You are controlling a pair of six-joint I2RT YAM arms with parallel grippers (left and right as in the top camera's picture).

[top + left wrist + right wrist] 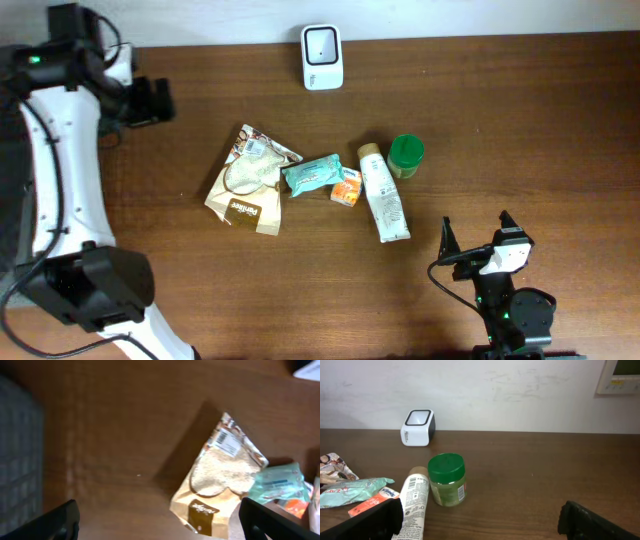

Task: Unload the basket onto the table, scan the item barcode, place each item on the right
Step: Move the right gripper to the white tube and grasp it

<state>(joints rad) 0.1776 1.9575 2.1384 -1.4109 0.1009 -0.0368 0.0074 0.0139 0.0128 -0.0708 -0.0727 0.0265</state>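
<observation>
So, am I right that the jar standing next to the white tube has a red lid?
Not quite: the lid on the jar is green, not red, as the right wrist view shows. The jar does stand next to the white tube.

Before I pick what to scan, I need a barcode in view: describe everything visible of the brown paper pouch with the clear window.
The brown paper pouch lies flat and slanted on the wooden table, leftmost of the items. A clear window shows pale grains; a dark band with white lettering crosses its near end. A white barcode label faces up near its far end. The teal plastic packet touches its right edge.
</observation>
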